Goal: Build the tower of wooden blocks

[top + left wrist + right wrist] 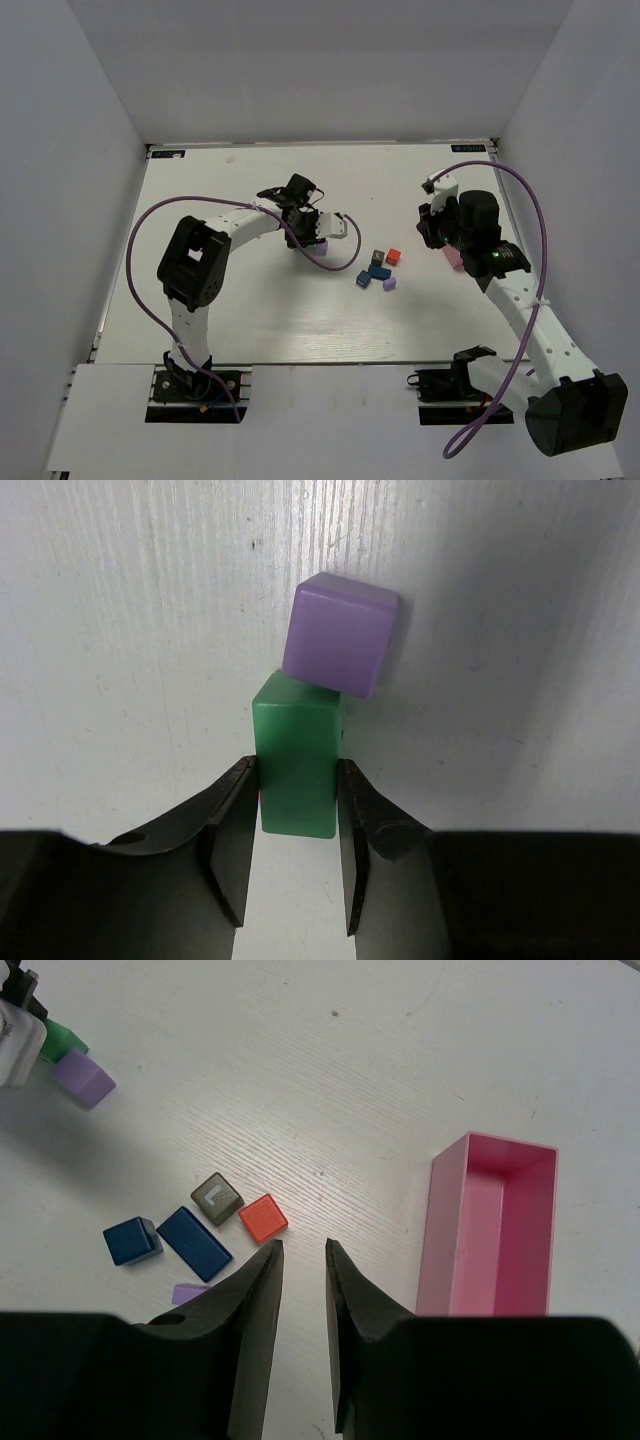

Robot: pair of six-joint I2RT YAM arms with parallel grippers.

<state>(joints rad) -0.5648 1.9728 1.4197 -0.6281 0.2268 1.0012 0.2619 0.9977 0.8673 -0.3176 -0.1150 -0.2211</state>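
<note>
A green block (pixel 296 770) is sitting pinched in the left gripper (pixel 297 798), its far end meeting a purple cube (pixel 340 633). Apart from these, a dark cube (pixel 217 1198), red cube (pixel 263 1218), blue bar (pixel 194 1243), blue cube (pixel 132 1241) and small purple piece (pixel 188 1293) are lying loosely clustered.

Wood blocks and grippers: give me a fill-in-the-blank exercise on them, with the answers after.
The left gripper is shut on the ____ block. The cube beside that block is ____. The right gripper, jaws apart, holds ____. The tray in the right wrist view is ____.
Missing words: green; purple; nothing; pink.
</note>
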